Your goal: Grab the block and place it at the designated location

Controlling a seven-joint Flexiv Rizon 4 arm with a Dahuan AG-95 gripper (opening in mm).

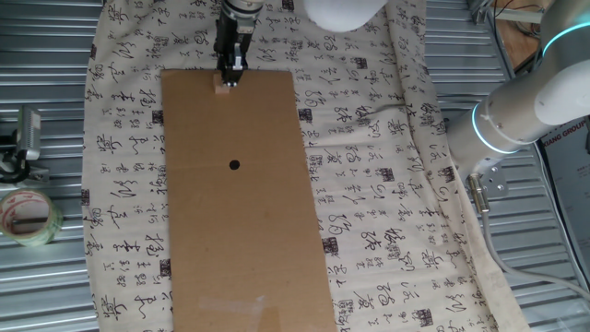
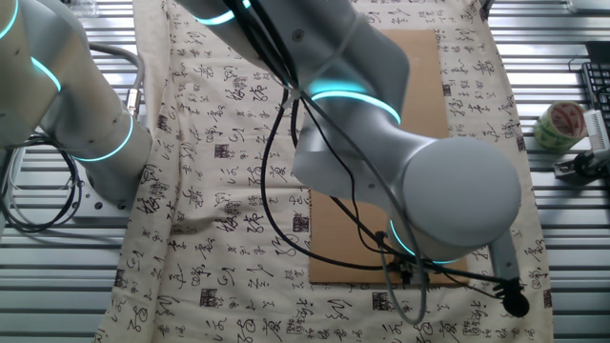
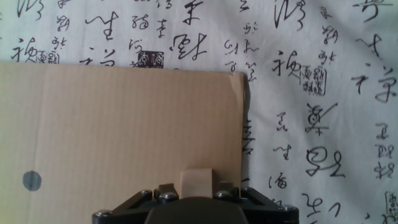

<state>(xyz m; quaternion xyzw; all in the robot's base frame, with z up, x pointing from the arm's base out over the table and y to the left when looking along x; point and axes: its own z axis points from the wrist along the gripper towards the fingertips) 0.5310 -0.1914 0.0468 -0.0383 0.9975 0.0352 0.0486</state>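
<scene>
The block (image 3: 196, 182), a pale tan wooden cube, sits between my fingers at the bottom of the hand view, near the middle of a short edge of the brown cardboard sheet (image 3: 124, 124). In one fixed view the gripper (image 1: 229, 81) stands upright over the block (image 1: 221, 89) at the sheet's top edge. The jaws close against both sides of the cube. The black dot (image 1: 234, 166) lies mid-sheet, well away from the block, and also shows at the left of the hand view (image 3: 32, 180). In the other fixed view the arm hides the gripper, block and dot.
The cardboard (image 1: 249, 231) lies on a white cloth with black calligraphy (image 1: 387, 184). A roll of tape (image 1: 28, 217) rests on the metal table at the left and shows in the other fixed view (image 2: 560, 124). The robot's base (image 1: 525, 111) stands at the right.
</scene>
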